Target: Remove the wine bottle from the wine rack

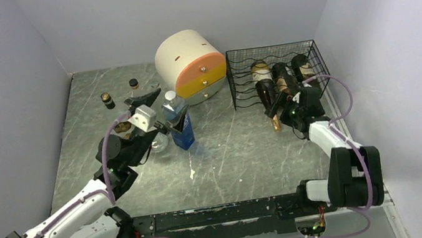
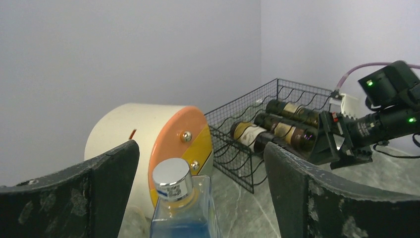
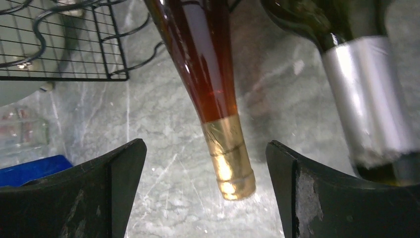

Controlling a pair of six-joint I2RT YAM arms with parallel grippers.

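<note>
Right fingers [image 3: 114, 188] spread wide, gold-foiled neck of wine bottle [image 3: 210, 89] between them, gaps both sides. Bottle body lies in wine rack [image 3: 64, 44], neck poking out over tabletop [image 3: 163, 129]. Left fingers [image 2: 74, 198] wide too.

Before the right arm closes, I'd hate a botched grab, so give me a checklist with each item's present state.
1. Right gripper open: ok.
2. Wine bottle has its gold neck between the fingers: ok.
3. Fingers clear of the silver-capped bottle alongside: cannot tell; it lies close.
4. Wine bottle lying in the wine rack, neck sticking out: ok.
5. Left gripper away from the rack: ok, open and empty.
</note>
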